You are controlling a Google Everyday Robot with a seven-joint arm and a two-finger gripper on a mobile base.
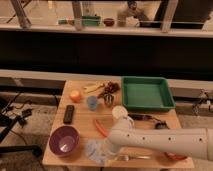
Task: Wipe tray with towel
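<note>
The green tray with raised sides sits at the table's far right corner, with nothing visible inside it. The light blue-grey towel lies crumpled at the table's front edge, right of the purple bowl. My white arm reaches in from the right along the front edge. My gripper is down at the towel's right side, touching or just above the cloth, and it hides part of it. The tray is well away from the gripper, toward the back right.
A purple bowl stands at the front left. Behind it lie a black remote-like bar, an orange, a blue cup, a metal cup and a white cup. A red strip lies mid-table and a fork at the front.
</note>
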